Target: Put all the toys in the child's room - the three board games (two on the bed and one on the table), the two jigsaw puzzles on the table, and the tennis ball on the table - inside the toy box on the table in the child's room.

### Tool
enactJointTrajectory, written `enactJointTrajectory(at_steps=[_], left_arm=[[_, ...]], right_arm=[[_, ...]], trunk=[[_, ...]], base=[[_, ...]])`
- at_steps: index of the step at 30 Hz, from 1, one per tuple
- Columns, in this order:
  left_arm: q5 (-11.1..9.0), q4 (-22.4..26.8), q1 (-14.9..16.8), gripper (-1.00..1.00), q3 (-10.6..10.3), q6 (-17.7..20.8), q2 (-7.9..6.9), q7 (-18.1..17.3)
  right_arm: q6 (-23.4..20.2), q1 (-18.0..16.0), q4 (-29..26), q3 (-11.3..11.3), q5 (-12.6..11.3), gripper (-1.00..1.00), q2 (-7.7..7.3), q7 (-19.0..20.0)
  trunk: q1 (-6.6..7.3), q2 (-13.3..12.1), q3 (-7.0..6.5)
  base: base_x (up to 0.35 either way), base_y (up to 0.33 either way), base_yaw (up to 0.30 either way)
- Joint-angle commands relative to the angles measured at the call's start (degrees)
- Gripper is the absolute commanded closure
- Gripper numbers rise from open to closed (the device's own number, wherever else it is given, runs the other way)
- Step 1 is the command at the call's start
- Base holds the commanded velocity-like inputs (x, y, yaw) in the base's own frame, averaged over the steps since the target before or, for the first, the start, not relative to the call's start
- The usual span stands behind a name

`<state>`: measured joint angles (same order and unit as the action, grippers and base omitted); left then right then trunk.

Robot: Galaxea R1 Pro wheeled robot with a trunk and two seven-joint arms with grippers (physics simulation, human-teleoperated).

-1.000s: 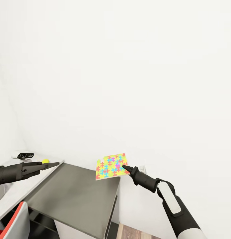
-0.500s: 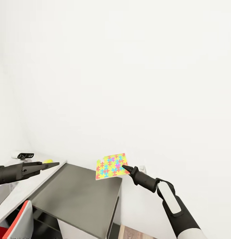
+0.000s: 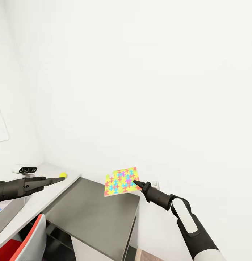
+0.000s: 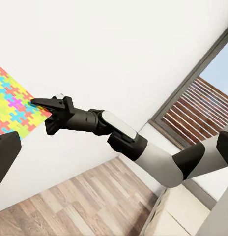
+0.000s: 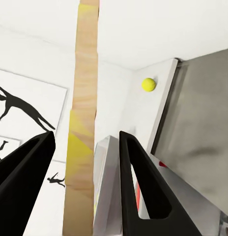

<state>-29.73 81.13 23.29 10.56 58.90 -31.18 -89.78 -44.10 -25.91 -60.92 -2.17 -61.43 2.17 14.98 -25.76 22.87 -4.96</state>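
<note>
One thin flat jigsaw puzzle (image 3: 121, 181) of yellow, blue, green and pink interlocking pieces is pinched at its corner between the black fingers of our right gripper (image 3: 135, 183), held in the air above the far edge of the low dark grey side cabinet (image 3: 93, 217). Our left gripper (image 3: 61, 179) holds nothing, its fingers are spread wide open, and just beyond their tips the small yellow-green tennis ball (image 3: 62, 175) rests on the long pale grey-white table top (image 3: 39, 197).
</note>
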Motion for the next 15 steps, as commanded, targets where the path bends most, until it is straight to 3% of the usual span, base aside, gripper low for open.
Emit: enactJointTrajectory(at_steps=[1, 10, 15], left_arm=[[0.0, 0.0, 0.0, -1.0, 0.0, 0.6, -0.02, -0.2], [0.0, 0.0, 0.0, -1.0, 0.0, 0.6, -0.02, -0.2], [0.0, 0.0, 0.0, -1.0, 0.0, 0.6, -0.02, -0.2]], right_arm=[[-0.2, 0.0, 0.0, 0.1, 0.2, 1.0, 0.02, 0.2], [-0.1, 0.0, -0.2, 0.1, 0.3, 1.0, 0.02, 0.2], [-0.1, 0.0, -0.3, 0.1, 0.3, 1.0, 0.04, 0.2]], trunk=[[-0.02, 0.0, 0.03], [-0.02, 0.0, 0.02], [-0.02, 0.0, -0.15]], base=[[0.0, 0.0, 0.005], [0.0, 0.0, 0.002], [0.0, 0.0, 0.162]])
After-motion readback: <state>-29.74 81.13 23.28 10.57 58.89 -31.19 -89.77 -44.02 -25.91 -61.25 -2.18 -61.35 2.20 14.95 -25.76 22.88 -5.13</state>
